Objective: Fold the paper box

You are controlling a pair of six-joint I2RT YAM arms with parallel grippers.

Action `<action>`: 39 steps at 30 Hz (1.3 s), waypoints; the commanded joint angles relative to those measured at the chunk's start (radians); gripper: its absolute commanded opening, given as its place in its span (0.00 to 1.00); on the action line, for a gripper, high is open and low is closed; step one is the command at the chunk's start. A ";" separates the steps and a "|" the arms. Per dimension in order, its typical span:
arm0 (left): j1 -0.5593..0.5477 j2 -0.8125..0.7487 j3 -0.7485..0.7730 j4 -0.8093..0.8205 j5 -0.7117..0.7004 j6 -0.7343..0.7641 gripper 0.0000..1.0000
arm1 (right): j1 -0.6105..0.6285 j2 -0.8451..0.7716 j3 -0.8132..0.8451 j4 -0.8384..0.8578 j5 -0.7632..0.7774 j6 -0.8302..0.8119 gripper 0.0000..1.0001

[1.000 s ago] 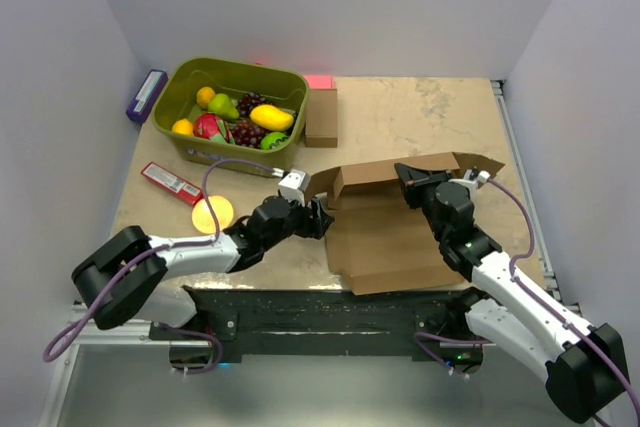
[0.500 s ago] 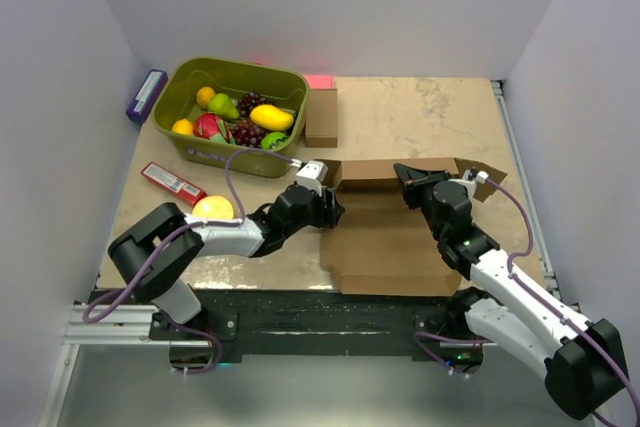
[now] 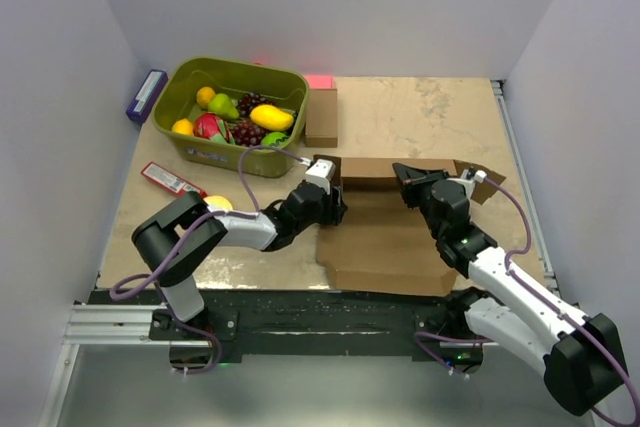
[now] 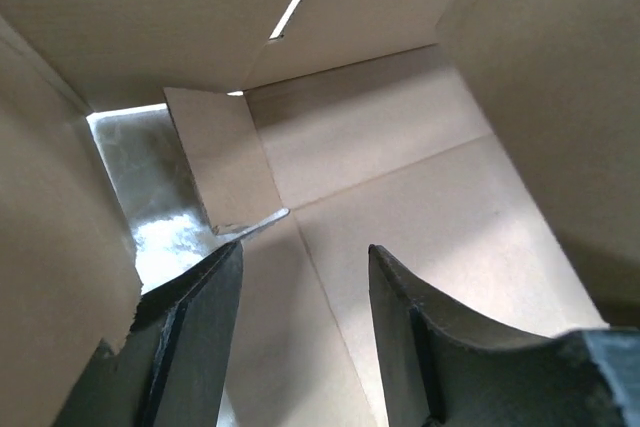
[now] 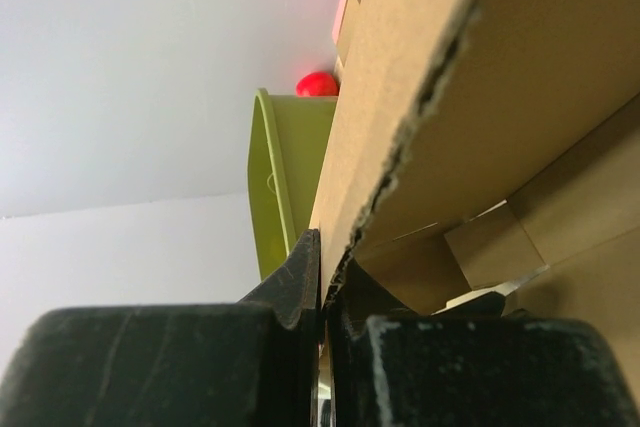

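Observation:
The paper box (image 3: 385, 242), a wide shallow brown cardboard sheet, lies on the table with its back wall (image 3: 372, 171) standing up. My left gripper (image 3: 334, 209) reaches in at the box's left end. In the left wrist view it (image 4: 305, 262) is open over the box floor (image 4: 420, 197), nothing between its fingers, and a small corner flap (image 4: 215, 162) stands just ahead. My right gripper (image 3: 408, 178) is shut on the top edge of the back wall. The right wrist view shows the torn cardboard edge (image 5: 420, 97) pinched in that gripper (image 5: 325, 277).
A green basket (image 3: 190, 75) of fruit stands at the back left, with a small brown box (image 3: 322, 117) and a pink item (image 3: 318, 80) beside it. A purple box (image 3: 146, 95), a red packet (image 3: 172, 182) and a yellow ball (image 3: 218, 204) lie to the left.
My left arm has swung right into the box's left end, its fingers narrowing. The back wall has stayed upright. The right gripper has held its grip.

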 commanded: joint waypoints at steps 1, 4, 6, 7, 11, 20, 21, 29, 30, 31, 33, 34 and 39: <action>0.000 0.020 0.058 0.020 -0.090 0.042 0.57 | 0.014 0.017 0.012 0.009 -0.021 -0.016 0.00; 0.000 -0.017 0.023 0.021 -0.130 0.016 0.58 | 0.014 0.019 0.012 0.009 -0.016 -0.014 0.00; 0.000 -0.086 -0.061 0.104 -0.130 0.002 0.65 | 0.012 0.016 0.012 0.005 -0.005 -0.011 0.00; 0.000 -0.109 -0.086 0.151 -0.133 0.000 0.68 | 0.014 0.011 0.012 0.003 -0.001 -0.011 0.00; 0.000 -0.228 -0.170 0.193 -0.118 0.026 0.70 | 0.014 0.008 0.011 -0.002 0.013 0.001 0.00; -0.101 -0.261 -0.189 0.186 -0.092 0.126 0.64 | 0.014 0.045 0.014 0.032 -0.005 0.010 0.00; -0.101 -0.249 -0.183 0.184 -0.085 0.125 0.62 | 0.014 0.045 0.015 0.035 -0.008 0.010 0.00; -0.042 -0.118 -0.056 0.100 -0.075 0.114 0.57 | 0.017 0.013 0.008 0.014 -0.004 0.009 0.00; -0.034 -0.111 -0.052 0.107 -0.068 0.114 0.57 | 0.015 0.003 0.006 0.012 -0.004 0.009 0.00; -0.028 -0.099 -0.048 0.116 -0.063 0.115 0.57 | 0.015 0.003 0.006 0.009 -0.002 0.009 0.00; -0.016 -0.085 -0.026 0.109 -0.071 0.125 0.56 | 0.017 -0.001 0.005 0.006 -0.001 0.007 0.00; -0.014 -0.072 -0.005 0.077 -0.096 0.126 0.55 | 0.015 -0.003 0.005 0.006 -0.001 0.009 0.00; -0.009 -0.055 0.004 0.020 -0.167 0.112 0.53 | 0.015 -0.001 0.006 0.006 -0.002 0.007 0.00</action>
